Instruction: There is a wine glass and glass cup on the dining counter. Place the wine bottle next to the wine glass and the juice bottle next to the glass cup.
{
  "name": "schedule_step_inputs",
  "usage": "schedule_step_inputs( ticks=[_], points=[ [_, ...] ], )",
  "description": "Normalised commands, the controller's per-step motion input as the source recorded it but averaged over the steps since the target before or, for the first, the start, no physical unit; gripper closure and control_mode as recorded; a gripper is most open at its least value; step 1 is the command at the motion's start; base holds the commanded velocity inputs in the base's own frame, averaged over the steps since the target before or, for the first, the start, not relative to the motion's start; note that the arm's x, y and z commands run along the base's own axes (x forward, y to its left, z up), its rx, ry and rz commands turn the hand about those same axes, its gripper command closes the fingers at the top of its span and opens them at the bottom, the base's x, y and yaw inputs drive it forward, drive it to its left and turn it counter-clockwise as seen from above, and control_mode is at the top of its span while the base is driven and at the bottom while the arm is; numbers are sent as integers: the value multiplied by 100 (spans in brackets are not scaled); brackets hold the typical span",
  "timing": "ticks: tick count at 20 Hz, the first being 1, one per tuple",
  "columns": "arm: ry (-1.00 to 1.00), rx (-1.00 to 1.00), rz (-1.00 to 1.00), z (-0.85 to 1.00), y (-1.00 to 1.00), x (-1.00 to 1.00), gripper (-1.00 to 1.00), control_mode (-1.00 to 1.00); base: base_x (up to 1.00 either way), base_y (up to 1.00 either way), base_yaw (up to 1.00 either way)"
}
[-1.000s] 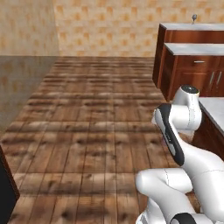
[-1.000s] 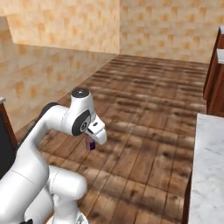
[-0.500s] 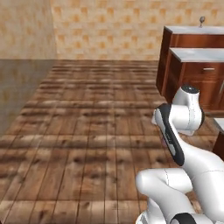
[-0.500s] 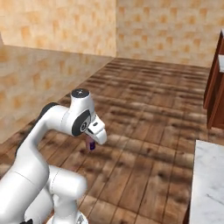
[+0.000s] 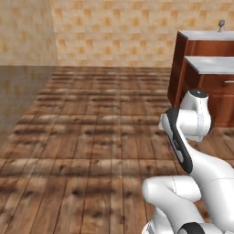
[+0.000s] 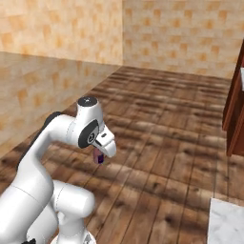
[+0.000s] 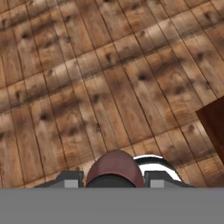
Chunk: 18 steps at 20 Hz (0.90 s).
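Juice bottle (image 7: 114, 168) sat clamped betw. the gripper (image 7: 113, 178) fingers, its dark-red rounded end filling the gap in hand view; in right base view it hung purple under the hand, carried above wood floor (image 6: 162, 133). Brown cabinet (image 5: 205, 82) w/ marble top stood off to the right.

A wooden plank floor (image 5: 91, 137) runs to tan tiled walls (image 5: 114, 32); reddish-brown marble-topped cabinets (image 5: 201, 87) stand on the right.

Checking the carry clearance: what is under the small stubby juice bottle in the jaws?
Brown wood plank floor lies under the small stubby dark-red juice bottle; the bottle itself covers the planks directly beneath it.
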Motion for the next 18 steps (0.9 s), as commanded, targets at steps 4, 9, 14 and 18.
schedule_step_inputs(
  ticks=[4,9,14,18],
  points=[
    [0,0,0,0,0,0,100,100,94,-8,0],
    [0,0,0,0,0,0,100,100,92,-9,0],
    [0,0,0,0,0,0,100,100,92,-10,0],
    [0,0,0,0,0,0,100,100,89,-13,0]
  ],
)
